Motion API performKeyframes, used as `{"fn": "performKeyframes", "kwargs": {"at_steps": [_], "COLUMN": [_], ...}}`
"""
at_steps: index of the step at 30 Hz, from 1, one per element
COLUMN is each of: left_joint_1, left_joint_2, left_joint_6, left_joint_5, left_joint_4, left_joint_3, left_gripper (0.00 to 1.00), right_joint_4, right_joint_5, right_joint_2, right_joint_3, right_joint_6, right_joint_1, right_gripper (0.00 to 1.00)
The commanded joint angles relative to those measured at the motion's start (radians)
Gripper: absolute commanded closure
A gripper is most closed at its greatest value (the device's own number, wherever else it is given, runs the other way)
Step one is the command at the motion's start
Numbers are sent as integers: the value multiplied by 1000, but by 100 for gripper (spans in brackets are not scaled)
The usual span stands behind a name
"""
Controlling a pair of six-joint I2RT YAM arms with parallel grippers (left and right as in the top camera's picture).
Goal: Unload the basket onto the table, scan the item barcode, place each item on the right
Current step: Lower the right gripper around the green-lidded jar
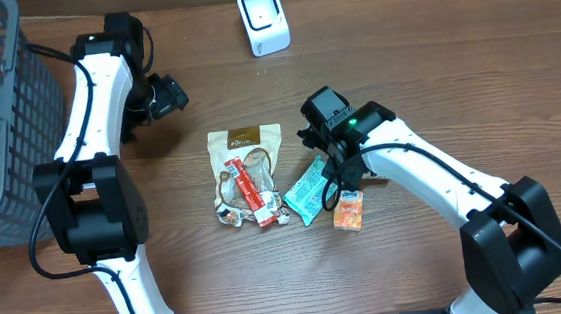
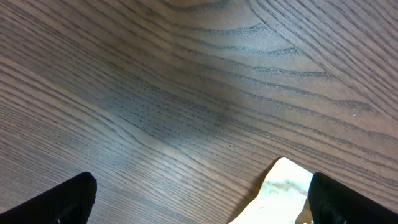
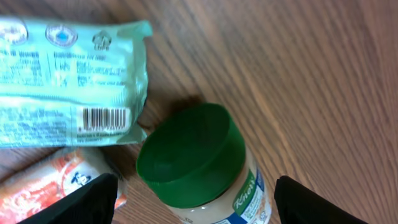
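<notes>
The right hand (image 1: pixel 339 180) hangs directly over a green-lidded jar (image 3: pixel 189 155) at the right edge of the cluster of goods in the middle of the tabletop (image 1: pixel 433 55). Its jaws stand wide, one finger (image 3: pixel 87 199) on each side of the jar with a clear gap on both sides, so it holds nothing. The jar seems to lie on its side, lid toward the wrist camera, so its long axis runs along the table and a straight descent should bring the fingers around the lid or shoulder.

Just beside the jar lie a teal packet (image 3: pixel 68 81), whose printed barcode (image 3: pixel 102 118) faces up, and an orange packet (image 3: pixel 50 183). Both are close enough that the left-side finger could catch them.

The left hand (image 1: pixel 167 94) is also fully spread and empty. It sits well apart from the jar, past the beige pouch (image 1: pixel 245 145), so the right arm is plainly the nearer one. The white scanner (image 1: pixel 263 20) stands at the far edge, well away from both hands, so the jar would probably have to be lifted and carried there
</notes>
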Motion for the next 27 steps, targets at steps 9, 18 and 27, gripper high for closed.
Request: {"fn": "performKeyframes", "kwargs": {"at_steps": [9,18,27], "left_joint_1": [2,2,2], "left_joint_2": [-15,-15,-15], "left_joint_6": [12,12,12], "left_joint_5": [-13,-13,-13], "left_joint_4": [1,0,0], "left_joint_3": [17,17,17], "left_gripper": [0,0,0], "right_joint_4": [3,-29,-19], "right_joint_5": [-64,-66,-102], "right_joint_2": [4,4,6], "right_joint_3": [-5,-5,-5], "right_joint_6": [-116,-134,-134], "right_joint_1": [-23,-24,-44], "right_gripper": [33,32,27]}}
